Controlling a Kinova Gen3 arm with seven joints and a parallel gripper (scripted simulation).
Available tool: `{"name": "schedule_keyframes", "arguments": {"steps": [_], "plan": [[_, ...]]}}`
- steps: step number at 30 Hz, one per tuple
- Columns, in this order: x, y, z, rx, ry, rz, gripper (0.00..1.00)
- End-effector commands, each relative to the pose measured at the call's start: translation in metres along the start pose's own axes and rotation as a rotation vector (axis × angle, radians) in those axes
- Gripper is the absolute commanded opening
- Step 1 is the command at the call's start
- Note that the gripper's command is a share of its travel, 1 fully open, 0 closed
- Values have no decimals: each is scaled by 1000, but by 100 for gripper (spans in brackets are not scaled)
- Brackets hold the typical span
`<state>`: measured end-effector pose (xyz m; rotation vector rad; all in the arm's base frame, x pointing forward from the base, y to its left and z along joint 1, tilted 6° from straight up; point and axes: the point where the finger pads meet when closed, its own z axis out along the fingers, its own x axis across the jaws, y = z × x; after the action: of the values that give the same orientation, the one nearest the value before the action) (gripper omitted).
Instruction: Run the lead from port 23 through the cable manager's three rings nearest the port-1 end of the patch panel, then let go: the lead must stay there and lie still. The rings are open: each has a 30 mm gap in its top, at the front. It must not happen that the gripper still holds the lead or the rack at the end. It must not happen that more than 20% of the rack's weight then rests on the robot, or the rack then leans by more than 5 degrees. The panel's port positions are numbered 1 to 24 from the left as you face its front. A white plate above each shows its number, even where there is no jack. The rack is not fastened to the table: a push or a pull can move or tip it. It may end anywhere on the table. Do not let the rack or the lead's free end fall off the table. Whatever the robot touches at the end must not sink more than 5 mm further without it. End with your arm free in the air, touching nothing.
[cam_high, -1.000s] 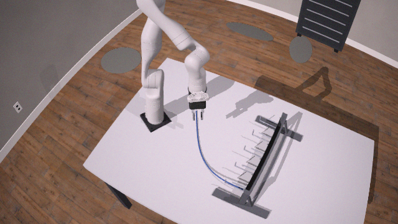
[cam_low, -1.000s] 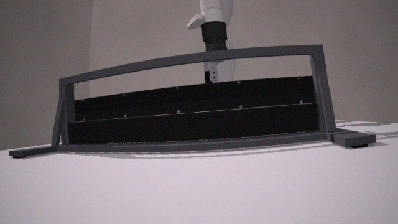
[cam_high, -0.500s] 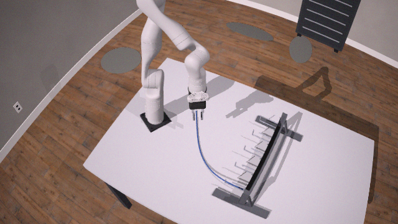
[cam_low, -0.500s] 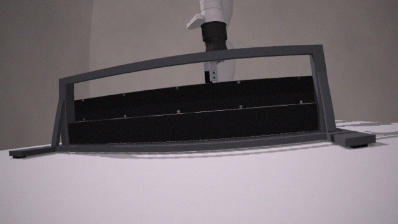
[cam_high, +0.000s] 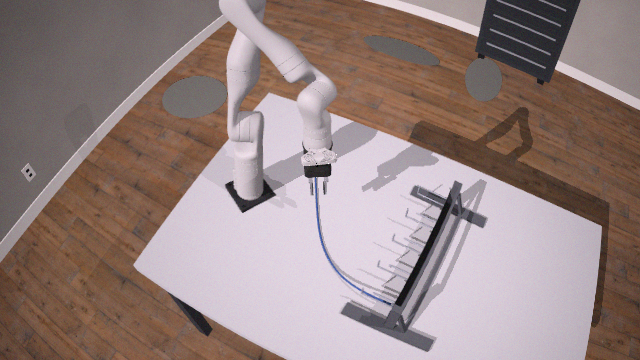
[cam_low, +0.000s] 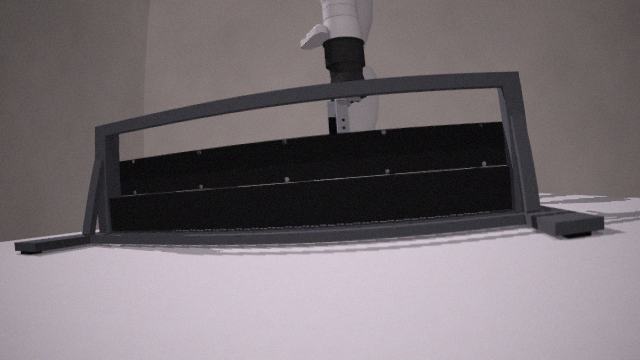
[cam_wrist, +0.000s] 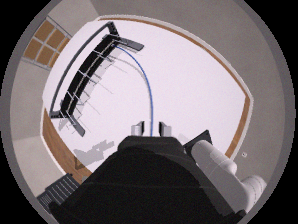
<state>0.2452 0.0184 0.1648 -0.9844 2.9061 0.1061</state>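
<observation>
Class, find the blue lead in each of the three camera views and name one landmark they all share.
Top: the blue lead curves across the table from the gripper to the rack's near end.
Exterior: not visible; the rack's back panels hide it.
Wrist: it arcs up from between the fingers to the rack.
Shared landmark: the dark rack.

The top view looks steeply down from high above the table (cam_high: 250, 280), taking in the arm (cam_high: 312, 105) and the rack (cam_high: 432, 245). The exterior view sits low near the tabletop, close behind the rack (cam_low: 310, 92), facing the arm (cam_low: 345, 55). The wrist view looks past the gripper (cam_wrist: 150, 129) toward the rack (cam_wrist: 80, 76), which appears in all three views.
</observation>
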Motion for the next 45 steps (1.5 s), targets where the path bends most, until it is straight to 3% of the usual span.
{"name": "schedule_keyframes", "arguments": {"steps": [1,21,45], "plan": [[0,2,4,-9,0,-2,67],[1,2,33,-8,0,-2,67],[1,3,88,-9,0,-2,67]]}}
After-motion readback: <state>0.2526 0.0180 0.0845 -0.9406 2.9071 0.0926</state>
